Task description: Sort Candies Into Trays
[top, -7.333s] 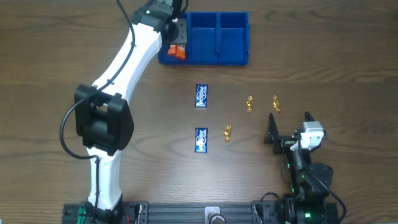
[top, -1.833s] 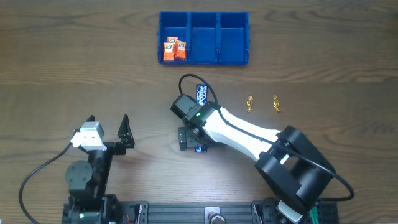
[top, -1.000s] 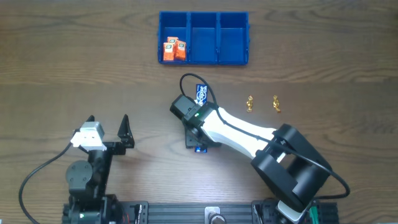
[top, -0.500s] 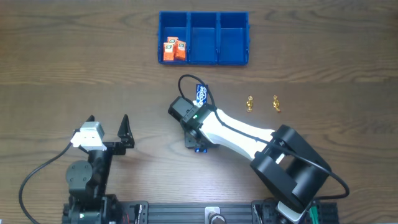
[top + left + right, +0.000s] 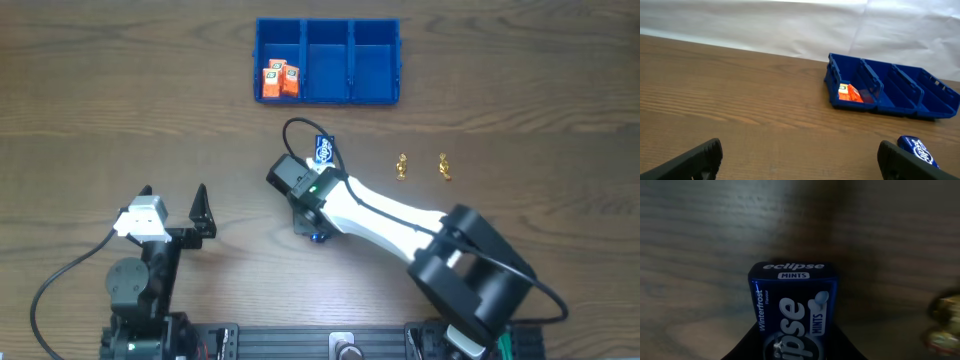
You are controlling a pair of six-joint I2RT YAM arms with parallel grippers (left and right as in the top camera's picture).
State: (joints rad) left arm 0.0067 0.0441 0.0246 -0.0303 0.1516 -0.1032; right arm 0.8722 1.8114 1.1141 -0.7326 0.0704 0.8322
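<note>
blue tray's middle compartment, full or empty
Empty: in the blue tray the middle compartment shows bare floor; the orange candies lie in the left one.

Bright and even from overhead in the top view, with only a soft shadow on the table point(image 5: 100, 110) beneath the right arm point(image 5: 380, 212). Brightest in the left wrist view, nearly washing out the white backdrop point(image 5: 740, 22). Dim in the right wrist view: throws a dark band across the wood behind the mint box point(image 5: 792, 312), leaves a faint sheen on its top.
</note>
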